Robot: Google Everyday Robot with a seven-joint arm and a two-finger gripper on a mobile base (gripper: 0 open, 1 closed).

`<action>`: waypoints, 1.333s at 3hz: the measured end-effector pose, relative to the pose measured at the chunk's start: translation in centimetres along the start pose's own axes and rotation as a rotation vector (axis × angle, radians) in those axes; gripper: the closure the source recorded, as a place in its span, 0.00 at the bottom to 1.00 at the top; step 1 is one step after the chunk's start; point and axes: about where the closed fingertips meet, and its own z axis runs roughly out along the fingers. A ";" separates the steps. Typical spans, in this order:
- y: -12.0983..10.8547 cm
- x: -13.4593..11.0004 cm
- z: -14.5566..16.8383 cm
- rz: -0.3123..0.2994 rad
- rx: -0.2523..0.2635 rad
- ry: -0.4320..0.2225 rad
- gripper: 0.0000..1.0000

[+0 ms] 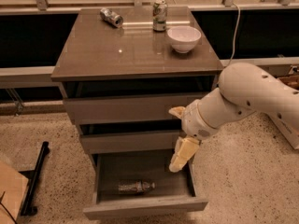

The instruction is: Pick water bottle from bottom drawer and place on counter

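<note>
The water bottle (pixel 135 186) lies on its side in the open bottom drawer (pixel 145 208), cap pointing right. My gripper (pixel 179 133) hangs at the end of the white arm, over the drawer's right side and in front of the middle drawer. It is above and to the right of the bottle and does not touch it. Its cream fingers (pixel 183 153) stand apart and hold nothing. The counter (pixel 117 50) is the glossy top slab of the cabinet.
On the counter stand a white bowl (pixel 184 38) at the back right and an upright can (pixel 160 15) behind it, with a can lying on its side (pixel 111 17) at the back left. A black stand (pixel 35 181) lies on the floor to the left.
</note>
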 end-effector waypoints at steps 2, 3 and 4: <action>-0.3 2.2 10.0 -0.012 -0.098 -0.122 0.00; 0.1 3.2 12.1 -0.001 -0.131 -0.138 0.00; 0.1 3.4 12.5 0.020 -0.130 -0.129 0.00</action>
